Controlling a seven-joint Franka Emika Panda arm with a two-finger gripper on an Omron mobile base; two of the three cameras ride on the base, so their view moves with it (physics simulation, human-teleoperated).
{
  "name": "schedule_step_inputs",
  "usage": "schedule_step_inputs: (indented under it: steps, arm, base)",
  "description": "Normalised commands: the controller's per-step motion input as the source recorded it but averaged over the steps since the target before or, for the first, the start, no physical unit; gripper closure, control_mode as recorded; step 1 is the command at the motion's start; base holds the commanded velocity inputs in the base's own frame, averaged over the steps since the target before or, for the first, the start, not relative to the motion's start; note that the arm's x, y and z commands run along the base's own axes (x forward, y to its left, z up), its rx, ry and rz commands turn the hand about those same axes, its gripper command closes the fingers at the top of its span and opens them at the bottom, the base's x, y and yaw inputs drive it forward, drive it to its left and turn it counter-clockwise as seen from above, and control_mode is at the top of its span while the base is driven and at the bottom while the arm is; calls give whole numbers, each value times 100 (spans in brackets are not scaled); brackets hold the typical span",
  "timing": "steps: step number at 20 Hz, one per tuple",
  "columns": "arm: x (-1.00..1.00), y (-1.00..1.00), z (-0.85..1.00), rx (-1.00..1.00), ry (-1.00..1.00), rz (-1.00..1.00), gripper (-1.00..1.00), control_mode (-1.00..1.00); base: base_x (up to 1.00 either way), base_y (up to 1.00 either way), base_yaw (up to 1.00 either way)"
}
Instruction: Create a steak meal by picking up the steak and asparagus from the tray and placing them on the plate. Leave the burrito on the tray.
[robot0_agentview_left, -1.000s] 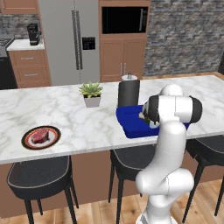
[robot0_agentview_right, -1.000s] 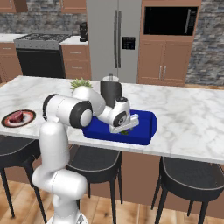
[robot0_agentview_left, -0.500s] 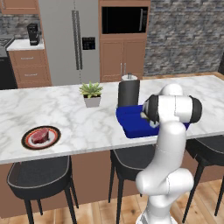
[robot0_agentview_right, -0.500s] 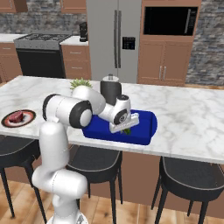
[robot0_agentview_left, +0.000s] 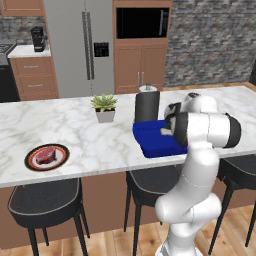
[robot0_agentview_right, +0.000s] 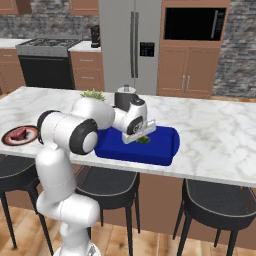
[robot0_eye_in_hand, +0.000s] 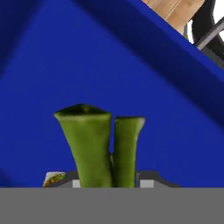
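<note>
The deep-blue tray (robot0_agentview_right: 160, 148) lies on the marble island in front of me. My gripper (robot0_agentview_right: 141, 137) reaches down into it, shut on the green asparagus (robot0_agentview_right: 144, 140). In the hand view two thick green asparagus stalks (robot0_eye_in_hand: 98, 144) stand up between the jaws over the blue tray floor (robot0_eye_in_hand: 65, 65). The steak (robot0_agentview_left: 44, 154) rests on the round plate (robot0_agentview_left: 31, 162) far to the left, seen again as the plate (robot0_agentview_right: 29, 138) with the steak (robot0_agentview_right: 18, 133) on it. From the left, my arm covers much of the tray (robot0_agentview_left: 150, 142). The burrito is mostly hidden.
A dark cylinder (robot0_agentview_left: 147, 105) stands just behind the tray, and a spiky potted plant (robot0_agentview_left: 104, 107) sits to its left. Black stools (robot0_agentview_left: 42, 197) line the near side of the island. Open marble stretches between tray and plate.
The jaws have closed onto the asparagus; a second ago they stood wide. The arm has clearly moved, and the tray and plate stay put.
</note>
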Motion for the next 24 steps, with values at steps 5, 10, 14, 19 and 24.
schedule_step_inputs:
  steps: [5, 10, 14, 19, 24]
  arm:
    - [-58, 65, 25, -12, -11, 34, 100, -100]
    - [-29, 39, 62, -1, -4, 28, 100, -100]
    - [-3, 51, 64, 1, 0, 17, 100, -100]
    - [-3, 82, 48, 0, 0, 15, 100, -100]
    - [0, 91, 48, 2, 0, 14, 100, -100]
  base:
    - [0, 0, 0]
    - [0, 0, 0]
    - [0, 0, 0]
    - [0, 0, 0]
    - [0, 0, 0]
